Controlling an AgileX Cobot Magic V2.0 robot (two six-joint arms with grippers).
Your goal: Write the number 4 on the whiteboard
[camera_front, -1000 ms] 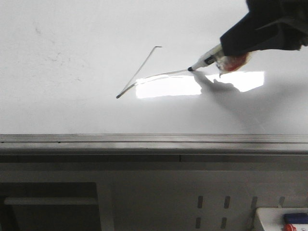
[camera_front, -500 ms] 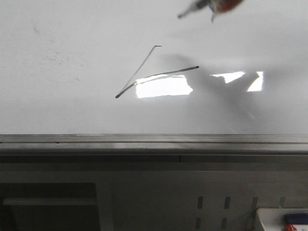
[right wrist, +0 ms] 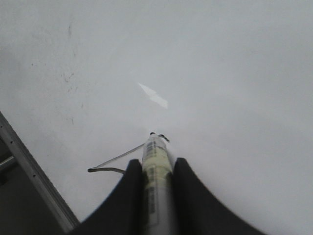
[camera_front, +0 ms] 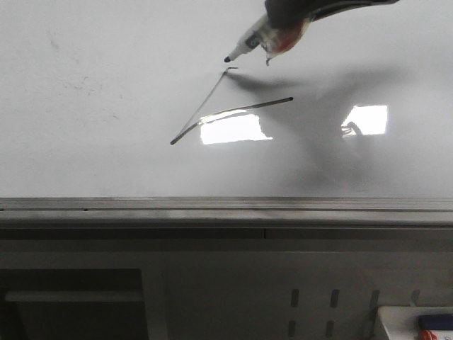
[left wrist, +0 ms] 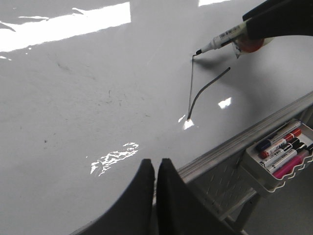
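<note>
The whiteboard [camera_front: 106,156] fills the front view, glossy white with a grey metal rail along its near edge. On it are two dark strokes of the number 4 [camera_front: 212,113]: a slanted diagonal and a tilted crossbar; no vertical stem shows. They also show in the left wrist view [left wrist: 193,95] and the right wrist view [right wrist: 115,164]. My right gripper [right wrist: 156,169] is shut on a white marker [camera_front: 249,42], whose tip hovers at the top end of the diagonal. My left gripper [left wrist: 156,164] is shut and empty over the board's near edge.
A bright rectangular reflection [camera_front: 237,129] lies under the crossbar, another further right [camera_front: 368,119]. A tray of several markers [left wrist: 281,147] hangs below the board's rail [camera_front: 226,205]. A grey perforated panel [camera_front: 311,304] sits below.
My right gripper lifted the marker off the crossbar's right end, rose out of view, then came back left and down to the top of the diagonal.
</note>
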